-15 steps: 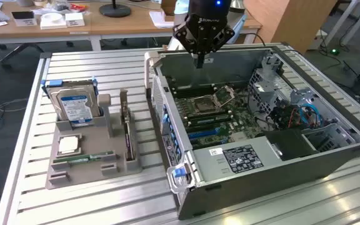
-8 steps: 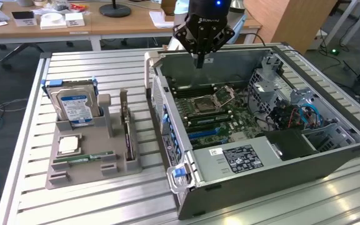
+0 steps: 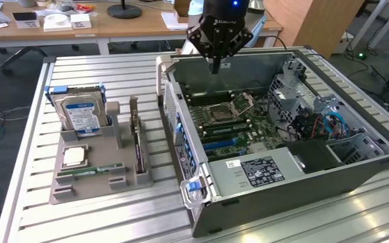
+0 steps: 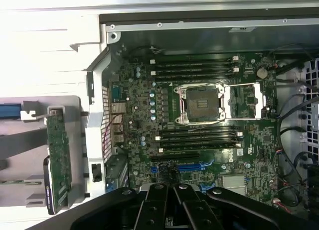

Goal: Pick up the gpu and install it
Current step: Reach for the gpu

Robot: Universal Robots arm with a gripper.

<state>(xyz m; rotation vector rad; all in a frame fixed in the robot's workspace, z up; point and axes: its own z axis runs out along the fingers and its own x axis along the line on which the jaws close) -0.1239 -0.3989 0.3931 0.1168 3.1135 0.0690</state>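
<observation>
gpu (image 3: 138,146) upright in grey rack (image 3: 79,191), slatted metal table (image 3: 113,76) (office desks (image 3: 147,24) behind)

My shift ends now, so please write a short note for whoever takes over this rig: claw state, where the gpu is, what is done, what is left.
Claw: shut, holding nothing, hanging over the open computer case, above the motherboard.
Gpu: standing on edge in the grey holder, on the exterior view's left, apart from the claw.
Done: nothing visible yet.
Left: both the pick-up and the installation of the gpu.
</observation>
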